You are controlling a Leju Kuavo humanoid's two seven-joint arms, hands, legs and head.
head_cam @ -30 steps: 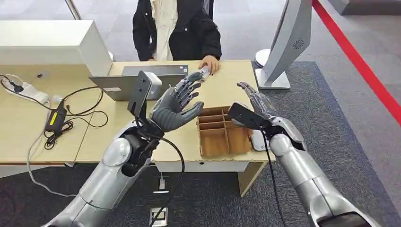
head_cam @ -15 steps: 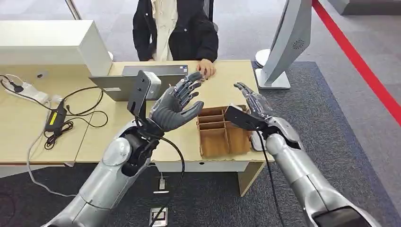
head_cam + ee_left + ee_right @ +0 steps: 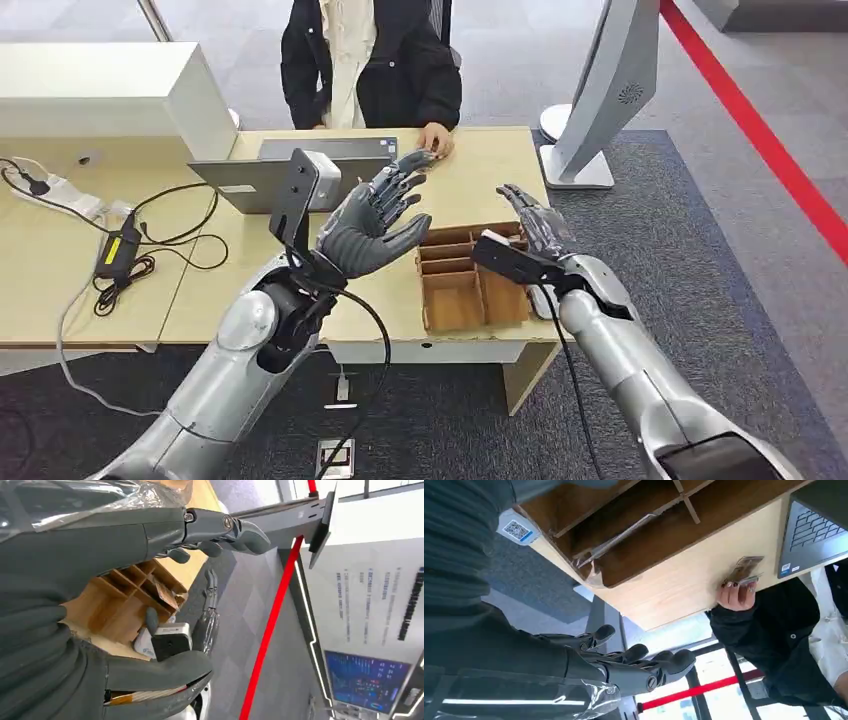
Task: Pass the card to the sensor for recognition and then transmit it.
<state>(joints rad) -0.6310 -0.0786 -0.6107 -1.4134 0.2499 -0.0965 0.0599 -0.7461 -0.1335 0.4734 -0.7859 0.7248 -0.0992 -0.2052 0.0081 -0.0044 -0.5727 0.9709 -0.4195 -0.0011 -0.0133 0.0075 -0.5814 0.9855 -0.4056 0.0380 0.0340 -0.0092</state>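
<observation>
A pale wooden surface [image 3: 480,170] stands on dark grey carpet [image 3: 690,260] with a red barrier belt stretched above it. At its far edge a seated person's hand [image 3: 437,137] holds the card [image 3: 744,569] on the wood, beside a laptop [image 3: 300,165]. The robot's left hand [image 3: 375,225] is raised, fingers spread, empty. The right hand [image 3: 535,222] hovers, fingers apart, over a compartmented wooden tray [image 3: 465,290].

An office reception: desk [image 3: 480,180], laptop [image 3: 300,165], kiosk screen [image 3: 610,90], carpet [image 3: 680,250].
</observation>
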